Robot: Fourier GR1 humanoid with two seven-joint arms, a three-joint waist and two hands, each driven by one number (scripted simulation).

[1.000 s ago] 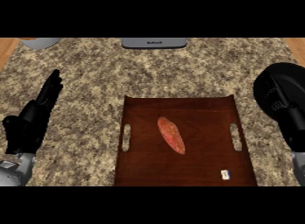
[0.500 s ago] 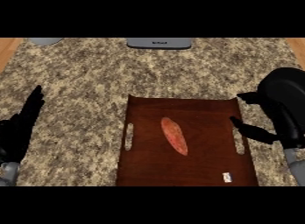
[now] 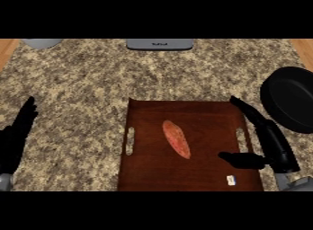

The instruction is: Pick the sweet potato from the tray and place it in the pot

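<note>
A long orange sweet potato [image 3: 176, 139] lies at a slant in the middle of the dark wooden tray [image 3: 199, 112]. The black pot [image 3: 298, 99] stands at the right edge of the counter, beside the tray's far right corner. My right hand [image 3: 269, 143] is open over the tray's right rim, fingers stretched toward the far side and thumb pointing left toward the sweet potato, a short gap away from it. My left hand [image 3: 10, 141] rests open at the left edge, fingers up, well apart from the tray.
A grey appliance [image 3: 159, 43] sits at the counter's far edge and a grey object [image 3: 41, 42] at the far left corner. A small white tag [image 3: 231, 180] lies on the tray's near right part. Wooden floor shows beyond both counter sides.
My right hand has come in from the right, off the pot's side, and now lies over the tray's right rim. The left hand has sunk lower and leftward.
</note>
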